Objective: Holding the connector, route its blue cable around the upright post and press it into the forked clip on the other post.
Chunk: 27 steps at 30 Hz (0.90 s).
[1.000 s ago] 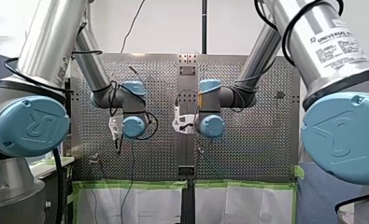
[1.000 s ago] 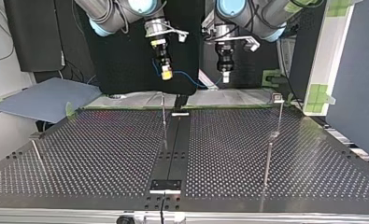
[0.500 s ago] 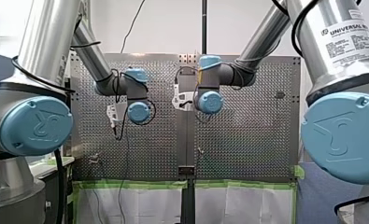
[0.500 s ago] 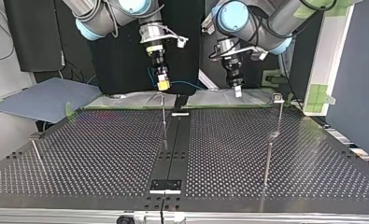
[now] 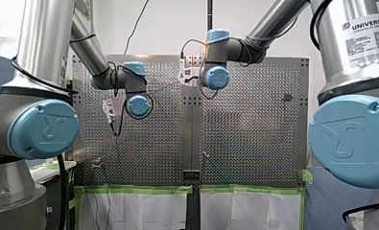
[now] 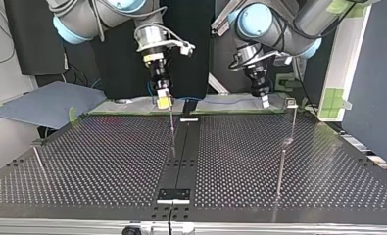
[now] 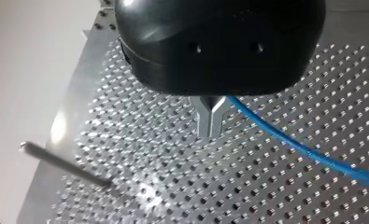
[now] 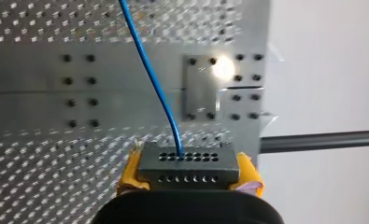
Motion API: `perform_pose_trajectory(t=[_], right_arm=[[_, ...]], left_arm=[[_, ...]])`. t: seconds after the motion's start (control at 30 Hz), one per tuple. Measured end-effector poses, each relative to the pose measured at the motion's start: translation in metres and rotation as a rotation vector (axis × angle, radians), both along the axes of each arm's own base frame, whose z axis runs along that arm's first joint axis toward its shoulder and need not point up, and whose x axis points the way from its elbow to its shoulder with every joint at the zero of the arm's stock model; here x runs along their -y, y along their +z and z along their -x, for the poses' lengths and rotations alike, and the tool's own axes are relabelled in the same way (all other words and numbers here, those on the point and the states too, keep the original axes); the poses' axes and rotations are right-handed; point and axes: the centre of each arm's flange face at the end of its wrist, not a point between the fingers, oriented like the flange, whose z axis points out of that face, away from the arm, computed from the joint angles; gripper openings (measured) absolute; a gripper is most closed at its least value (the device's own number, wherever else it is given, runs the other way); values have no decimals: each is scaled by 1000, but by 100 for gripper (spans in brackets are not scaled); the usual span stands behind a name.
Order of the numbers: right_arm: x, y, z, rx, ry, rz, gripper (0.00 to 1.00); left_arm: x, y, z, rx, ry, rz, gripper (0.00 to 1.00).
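In the right wrist view a grey connector (image 8: 188, 164) with rows of holes sits between my right gripper's (image 8: 189, 176) yellow pads, which are shut on it. Its blue cable (image 8: 149, 79) runs away over the perforated table. In the top view my right gripper (image 6: 163, 101) hangs just above the thin upright post (image 6: 172, 129) at the middle. My left gripper (image 6: 264, 101) hovers near the post with a small clip (image 6: 290, 102) on top. Its metal fingers (image 7: 211, 122) are pressed together, and the blue cable (image 7: 308, 151) comes out from their base.
Another thin post (image 6: 280, 171) stands at the top view's right, nearer the camera, and one with a small head (image 6: 37, 157) at its left. A black strip (image 6: 181, 156) runs down the table's middle. A blue-grey sheet (image 6: 49, 103) lies beyond the back left corner.
Both arms have risen as seen from the front. In the top view my right gripper moved down the picture to the middle post and my left moved toward the clip post.
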Motion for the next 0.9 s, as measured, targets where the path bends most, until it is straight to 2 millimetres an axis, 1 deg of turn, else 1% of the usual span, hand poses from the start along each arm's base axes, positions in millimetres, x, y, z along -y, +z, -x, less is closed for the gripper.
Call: perform_pose_trajectory(t=[0.2, 0.23, 0.33, 0.5, 0.7, 0.9], right_arm=[[-11, 31, 1, -9, 46, 32, 0], [-14, 39, 1, -9, 56, 40, 0], [-18, 54, -1, -16, 85, 58, 0], [-20, 68, -7, -19, 127, 58, 0], [-19, 84, -15, -13, 176, 62, 0], [-16, 105, -21, 17, 202, 79, 0]], left_arm=[[-11, 16, 1, 4, 15, 1, 0], [-13, 19, 0, 6, 16, 2, 0], [-20, 28, -1, 13, 16, 11, 0], [-34, 44, -4, 24, 16, 17, 0], [-49, 75, -13, 66, 13, 38, 0], [-66, 116, -23, 132, 18, 59, 0]])
